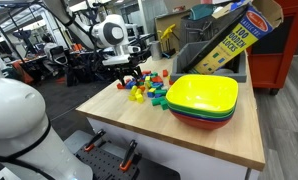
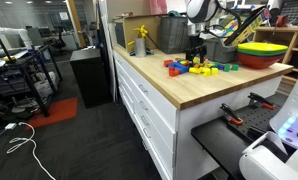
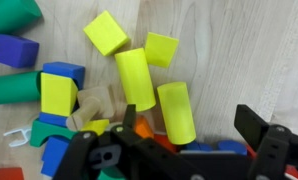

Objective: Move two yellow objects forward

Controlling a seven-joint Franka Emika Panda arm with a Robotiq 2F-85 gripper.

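Several small toy blocks lie in a pile on the wooden table, seen in both exterior views. The wrist view shows two yellow cylinders side by side, one and another. It also shows a yellow cube, a yellow square block and a yellow block on a blue one. My gripper is open and hangs just above the pile. The lower end of the nearer yellow cylinder lies between its fingers, held by nothing.
A stack of bowls with a yellow-green one on top stands beside the blocks. A big box with dark lettering on yellow leans behind it. Green, blue and orange blocks surround the yellow ones.
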